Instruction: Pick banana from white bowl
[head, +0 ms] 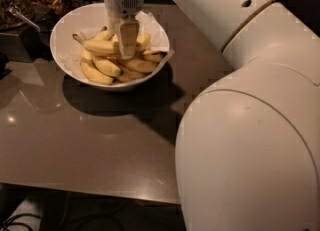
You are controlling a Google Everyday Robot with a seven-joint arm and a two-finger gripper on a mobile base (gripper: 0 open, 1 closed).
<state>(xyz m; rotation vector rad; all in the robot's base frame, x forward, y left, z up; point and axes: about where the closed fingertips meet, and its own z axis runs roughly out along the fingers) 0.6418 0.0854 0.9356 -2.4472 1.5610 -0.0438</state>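
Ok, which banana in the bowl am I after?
On the dark table, find the white bowl. The gripper hangs into its middle. The banana is the longest, lying crosswise atop the shorter bananas, behind the gripper, thin stem pointing left.

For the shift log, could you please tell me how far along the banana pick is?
Done: the approach; the gripper is down inside the white bowl. In hand: it sits at the long banana atop the other bananas, grasp unconfirmed. Left: lifting that banana clear; it lies in the bowl.
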